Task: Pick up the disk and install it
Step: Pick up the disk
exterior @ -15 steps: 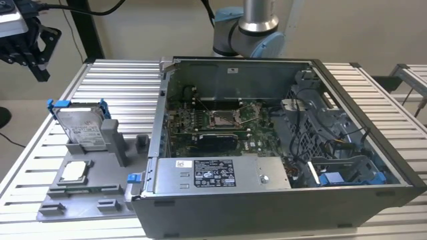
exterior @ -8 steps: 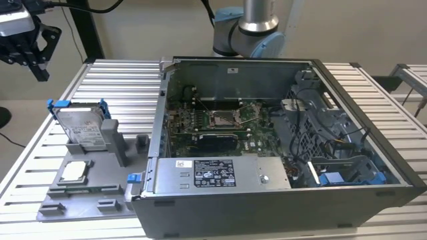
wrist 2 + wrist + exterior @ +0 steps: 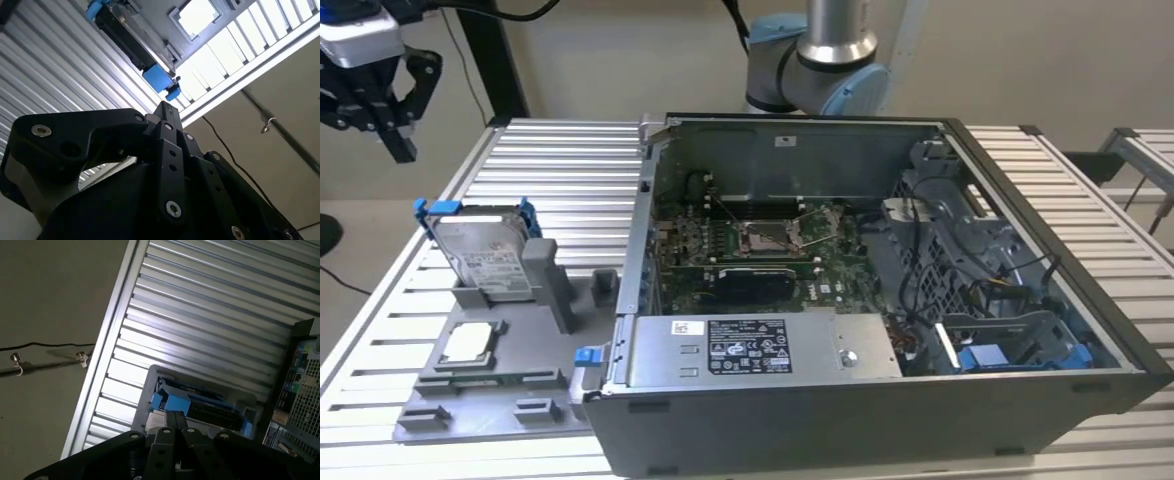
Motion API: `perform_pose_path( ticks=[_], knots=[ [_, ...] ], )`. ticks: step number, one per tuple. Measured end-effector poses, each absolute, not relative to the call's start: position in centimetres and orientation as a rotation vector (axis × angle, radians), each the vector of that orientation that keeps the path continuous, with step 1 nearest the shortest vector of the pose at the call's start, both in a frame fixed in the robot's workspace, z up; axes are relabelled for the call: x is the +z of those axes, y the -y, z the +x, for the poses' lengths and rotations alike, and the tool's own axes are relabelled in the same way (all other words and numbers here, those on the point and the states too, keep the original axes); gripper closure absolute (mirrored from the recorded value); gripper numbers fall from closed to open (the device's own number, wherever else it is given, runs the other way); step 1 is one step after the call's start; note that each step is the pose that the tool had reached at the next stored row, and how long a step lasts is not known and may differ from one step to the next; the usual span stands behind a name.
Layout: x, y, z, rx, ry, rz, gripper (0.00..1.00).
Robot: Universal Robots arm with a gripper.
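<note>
Disk (image 3: 483, 255) is standing on edge and leaning back in the grey holder (image 3: 494, 400) at the exterior view's left, label face showing, with its blue carrier frame (image 3: 440, 207) sticking up at the upper corners. Nothing is touching it. Gripper (image 3: 394, 135) is hanging in the air well apart from the disk, higher and farther toward the exterior view's left, out past the table edge. In both wrist views the black fingers (image 3: 167, 112) are lying together at the tips with nothing between them, and the disk (image 3: 200, 402) is showing just beyond the fingertips (image 3: 175, 416) as a dark edge with blue end pieces (image 3: 160, 77). A small square silver chip (image 3: 467, 343) is lying flat on the same holder, in front of the disk. The holder is sitting on the slatted aluminium table (image 3: 560, 160), just beside the open computer case (image 3: 1041, 400). Inside the case, a green motherboard (image 3: 747, 250) and a grey box with a black label (image 3: 747, 350) are showing. The arm's base (image 3: 834, 50) is standing behind the case.
</note>
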State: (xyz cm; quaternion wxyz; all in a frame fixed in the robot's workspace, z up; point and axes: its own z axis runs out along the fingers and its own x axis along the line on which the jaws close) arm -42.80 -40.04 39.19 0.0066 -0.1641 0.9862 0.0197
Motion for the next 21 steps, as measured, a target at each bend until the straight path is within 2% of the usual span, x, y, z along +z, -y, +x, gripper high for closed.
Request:
perform_pose_path(
  ticks=[21],
  knots=[
    [39.2, 40.03, -42.79, 0.057, -2.938, -1.066, 1.0]
  ],
)
